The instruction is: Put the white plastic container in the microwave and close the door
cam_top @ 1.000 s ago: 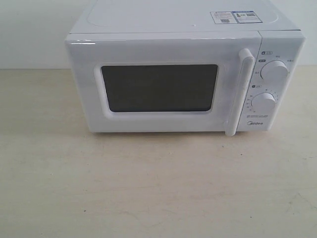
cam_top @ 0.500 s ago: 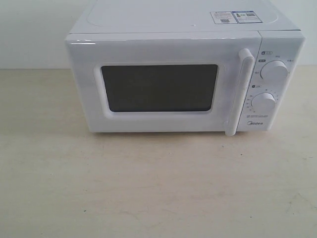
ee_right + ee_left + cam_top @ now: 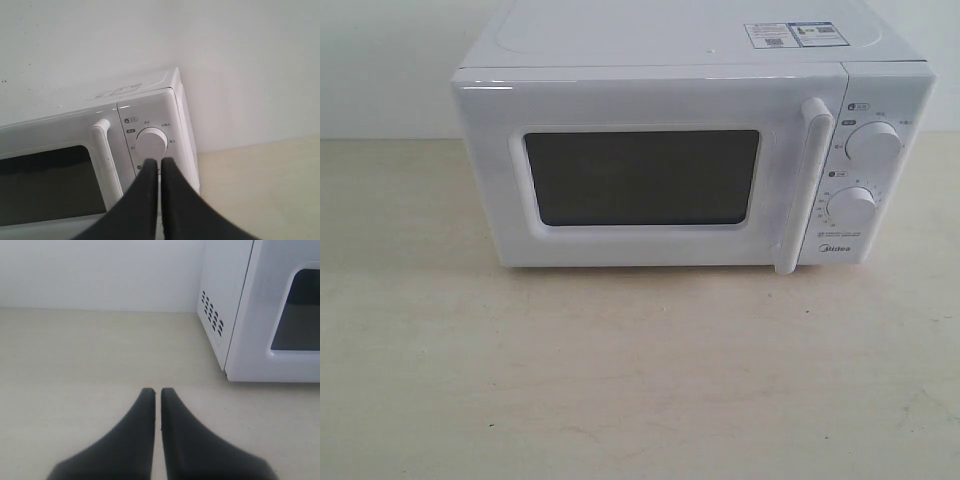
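Observation:
The white microwave [image 3: 670,50] stands at the back of the table with its door [image 3: 640,100] shut and the bar handle [image 3: 804,185] upright beside two round knobs. The white plastic container is out of view in every frame. Neither arm shows in the exterior view. My left gripper [image 3: 157,391] is shut with nothing in it, low over the bare table off the microwave's [image 3: 240,310] vented left side. My right gripper [image 3: 160,161] is shut and empty, in front of the control panel just below the upper knob [image 3: 152,142], apart from the handle [image 3: 106,160].
A pale wooden table [image 3: 640,380] spreads in front of the microwave and to its left [image 3: 90,355]. A white wall [image 3: 225,60] rises right behind the microwave. Sticker labels [image 3: 792,34] lie on the microwave's top.

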Tool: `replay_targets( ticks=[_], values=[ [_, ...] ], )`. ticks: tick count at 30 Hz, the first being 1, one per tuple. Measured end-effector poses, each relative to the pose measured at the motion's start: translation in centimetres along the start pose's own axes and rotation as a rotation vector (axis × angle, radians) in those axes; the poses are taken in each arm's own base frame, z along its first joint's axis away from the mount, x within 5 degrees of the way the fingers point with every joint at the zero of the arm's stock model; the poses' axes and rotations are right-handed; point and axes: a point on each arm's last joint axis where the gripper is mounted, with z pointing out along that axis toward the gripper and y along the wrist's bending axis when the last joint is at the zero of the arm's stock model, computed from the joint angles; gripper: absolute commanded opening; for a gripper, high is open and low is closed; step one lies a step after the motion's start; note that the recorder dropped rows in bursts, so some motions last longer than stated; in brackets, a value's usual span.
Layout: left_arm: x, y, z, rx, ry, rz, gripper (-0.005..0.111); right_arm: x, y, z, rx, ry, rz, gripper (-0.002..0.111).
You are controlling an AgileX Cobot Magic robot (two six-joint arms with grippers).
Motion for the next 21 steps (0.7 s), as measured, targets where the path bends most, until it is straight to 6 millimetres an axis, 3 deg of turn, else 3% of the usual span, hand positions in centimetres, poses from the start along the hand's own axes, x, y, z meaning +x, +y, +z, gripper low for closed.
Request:
replay_targets(
  ticks=[5, 15, 21],
  values=[
    [0.0, 0.0, 0.0, 0.0, 0.0, 0.0, 0.004, 0.3, -0.3, 0.0, 0.028, 0.023, -0.032, 0.0],
    [0.0, 0.0, 0.0, 0.0, 0.0, 0.0, 0.004, 2.7, -1.4, -0.5, 0.148, 0.285, -0.037, 0.0],
    [0.0, 0.0, 0.0, 0.0, 0.0, 0.0, 0.004, 3.3, -1.6, -0.7, 0.17, 0.347, -0.047, 0.0]
  ],
)
